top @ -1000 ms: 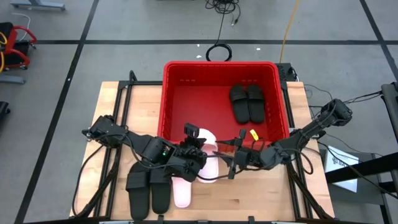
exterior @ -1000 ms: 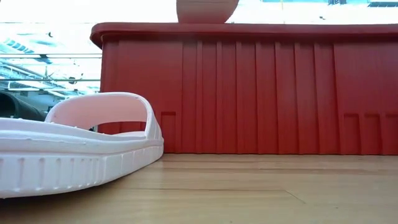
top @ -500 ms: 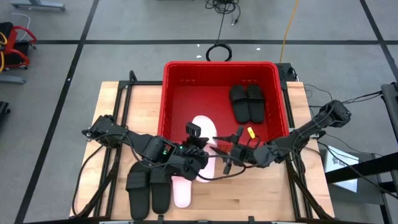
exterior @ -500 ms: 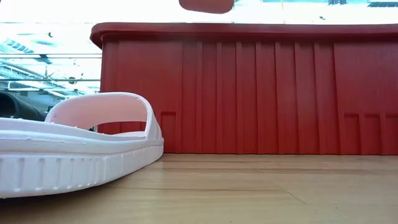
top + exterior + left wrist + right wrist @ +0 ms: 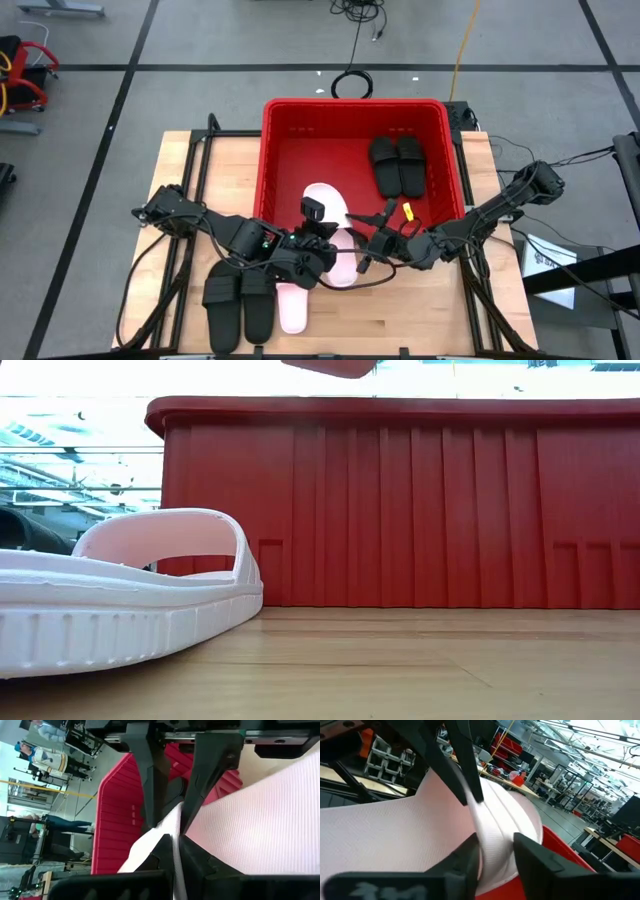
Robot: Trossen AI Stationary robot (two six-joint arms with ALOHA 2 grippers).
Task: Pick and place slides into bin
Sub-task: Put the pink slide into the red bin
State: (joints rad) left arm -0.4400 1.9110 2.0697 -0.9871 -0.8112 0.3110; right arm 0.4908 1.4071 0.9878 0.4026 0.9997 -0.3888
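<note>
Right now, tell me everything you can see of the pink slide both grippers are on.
The pink slide is pale, with a finely textured foam-like sole and a wide strap. It is held off the table, across the near rim of the red bin, toe end over the bin's inside. The left gripper is shut on its edge; the right gripper pinches the strap.

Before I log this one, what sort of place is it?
Probably an industrial robotics lab or workshop: a wooden bench on a taped concrete floor, shelving and metal racks beyond, and loose cables.
</note>
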